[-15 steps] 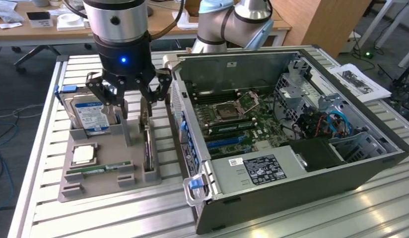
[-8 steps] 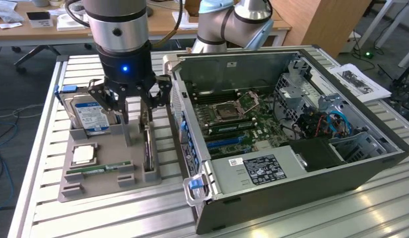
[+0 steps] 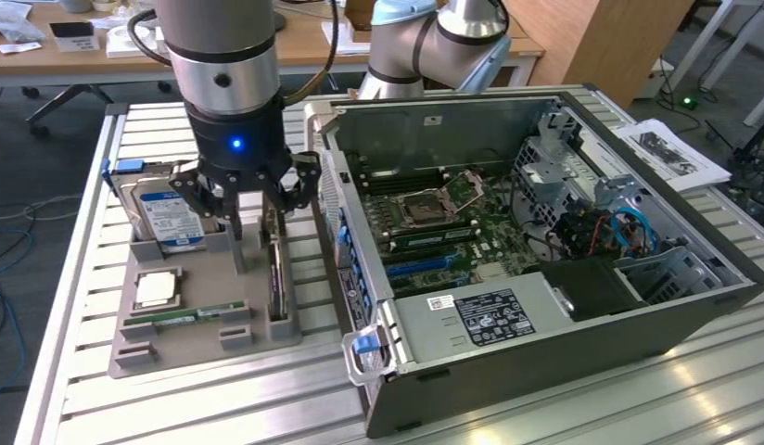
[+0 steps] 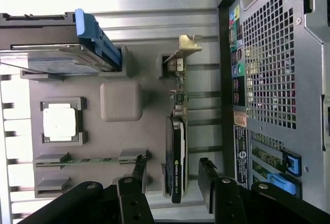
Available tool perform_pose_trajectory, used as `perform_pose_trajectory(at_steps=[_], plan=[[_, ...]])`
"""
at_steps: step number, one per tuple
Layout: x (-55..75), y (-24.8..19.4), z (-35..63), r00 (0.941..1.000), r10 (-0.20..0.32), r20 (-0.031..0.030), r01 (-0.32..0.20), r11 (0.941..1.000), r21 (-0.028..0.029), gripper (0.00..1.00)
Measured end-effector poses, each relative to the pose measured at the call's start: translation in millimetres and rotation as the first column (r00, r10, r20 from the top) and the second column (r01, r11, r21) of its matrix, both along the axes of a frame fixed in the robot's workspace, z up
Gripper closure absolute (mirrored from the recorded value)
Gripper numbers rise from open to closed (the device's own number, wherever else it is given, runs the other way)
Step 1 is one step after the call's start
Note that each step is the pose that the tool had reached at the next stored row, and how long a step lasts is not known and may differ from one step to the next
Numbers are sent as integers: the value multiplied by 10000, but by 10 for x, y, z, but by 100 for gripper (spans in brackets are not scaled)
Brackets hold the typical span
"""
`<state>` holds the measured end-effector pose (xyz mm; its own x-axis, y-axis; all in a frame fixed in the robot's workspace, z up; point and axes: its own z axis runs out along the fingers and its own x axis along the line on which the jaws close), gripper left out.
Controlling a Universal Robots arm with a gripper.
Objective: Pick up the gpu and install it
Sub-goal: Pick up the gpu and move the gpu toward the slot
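The gpu (image 3: 278, 278) (image 4: 176, 152) is a thin black card standing on its edge in a slot of the grey holder tray (image 3: 171, 350). Its metal end bracket (image 4: 188, 46) is at the end away from my fingers. My gripper (image 3: 261, 232) (image 4: 172, 175) hangs open just over the card's near end. One black finger (image 4: 139, 170) is on the tray side of the card and the other finger (image 4: 207, 177) is on the case side. Neither visibly touches it. The open computer case (image 3: 679, 315) lies on the exterior view's right with its motherboard (image 3: 444, 232) exposed.
The tray also holds a silver hard drive (image 3: 166, 218) (image 4: 56, 59), a CPU (image 3: 156, 289) (image 4: 59, 122) and a green RAM stick (image 3: 184, 315) (image 4: 87, 159). The case's rear panel (image 4: 273, 79) stands close beside the card. Papers (image 3: 673, 153) lie past the case.
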<state>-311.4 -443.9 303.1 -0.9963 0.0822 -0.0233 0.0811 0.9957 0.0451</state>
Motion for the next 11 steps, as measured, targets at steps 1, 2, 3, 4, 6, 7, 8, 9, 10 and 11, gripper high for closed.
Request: perform_pose_trajectory(at_steps=[1,2,3,4,6,7,8,9,10,11], plan=[[0,1,-19,10000,-1,0,1,10000,0,47],[0,1,-37,10000,0,0,0,10000,0,47],[0,2,-55,10000,-1,0,1,10000,0,47],[0,2,-73,10000,-1,0,1,10000,0,47],[0,3,-109,10000,0,-1,0,10000,0,47],[0,4,-126,10000,0,0,0,10000,0,47],[0,4,-137,10000,0,0,0,10000,0,47],[0,4,-145,10000,0,1,0,10000,1,47],[0,4,-145,10000,0,-1,0,10000,-1,47],[0,4,-146,10000,0,-3,0,10000,-2,47]])
